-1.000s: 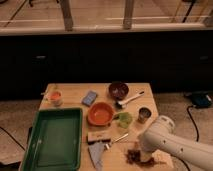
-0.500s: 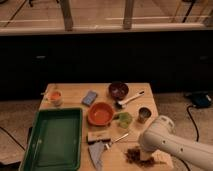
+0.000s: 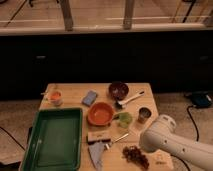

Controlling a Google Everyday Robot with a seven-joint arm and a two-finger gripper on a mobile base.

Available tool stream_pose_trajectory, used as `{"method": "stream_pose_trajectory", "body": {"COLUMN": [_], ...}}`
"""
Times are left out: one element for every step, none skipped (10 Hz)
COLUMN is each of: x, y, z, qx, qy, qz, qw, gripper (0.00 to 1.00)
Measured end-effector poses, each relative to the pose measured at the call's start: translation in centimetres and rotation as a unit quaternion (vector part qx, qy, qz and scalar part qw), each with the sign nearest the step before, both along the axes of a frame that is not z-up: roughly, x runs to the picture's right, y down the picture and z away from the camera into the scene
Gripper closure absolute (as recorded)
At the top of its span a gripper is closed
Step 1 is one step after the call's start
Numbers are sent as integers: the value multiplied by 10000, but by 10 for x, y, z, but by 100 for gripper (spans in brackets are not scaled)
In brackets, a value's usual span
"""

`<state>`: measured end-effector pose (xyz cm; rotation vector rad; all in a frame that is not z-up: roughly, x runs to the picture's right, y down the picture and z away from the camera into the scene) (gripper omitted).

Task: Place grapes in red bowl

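While the white arm (image 3: pixel 172 142) covers the near right corner of the wooden table (image 3: pixel 75 91), we judge the gripper (image 3: pixel 146 149) sits low at that corner, just right of the small dark reddish-brown bunch of grapes (image 3: pixel 136 155). The jaws are hidden behind the arm's bulk; we take them as closed down narrow. We can't confirm they have the grapes, since the bunch lies on the table at the near edge.

Risks from here:
- Grip may only catch a stem or one end, so the bunch dangles or sheds grapes on lift.
- If the jaws closed on nothing, the lift comes up empty.
- The round orange-red bowl (image 3: pixel 100 113) sits up-left of the bunch, with a small green cup (image 3: pixel 124 119) and a metal spoon (image 3: pixel 116 140) in between (easy to clip on a low transfer).
- A second bowl, dark maroon (image 3: pixel 118 90), is further back; wrong-target risk.

Orientation: the bunch is elongated, its long axis diagonal, far-left end to near-right end.
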<state>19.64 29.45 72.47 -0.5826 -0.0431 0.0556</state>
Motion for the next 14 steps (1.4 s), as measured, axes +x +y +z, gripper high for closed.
{"method": "stream_pose_trajectory", "body": {"x": [-1, -2, -4, -6, -5, -5, -5, -5, -5, -6, -8, -10, -14, -17], "y": [-2, -2, 0, 0, 1, -2, -2, -3, -2, -2, -1, 0, 5, 8], "z": [-1, -1, 4, 7, 7, -1, -5, -8, -10, -13, -14, -16, -16, -15], "qx": [11, 2, 23, 24, 21, -11, -31, -65, -98, -139, -187, -247, -340, -411], "qy": [-1, 8, 4, -9, -5, -17, -23, -25, -30, -60, -95, -147, -209, -261], "qz": [-2, 3, 17, 21, 18, 30, 42, 51, 58, 66, 70, 75, 107, 119], "qw": [10000, 10000, 10000, 10000, 10000, 10000, 10000, 10000, 9999, 9999, 9998, 9996, 9991, 9987], "gripper": [80, 73, 62, 53, 46, 30, 24, 20, 20, 20, 20, 20, 20, 20]}}
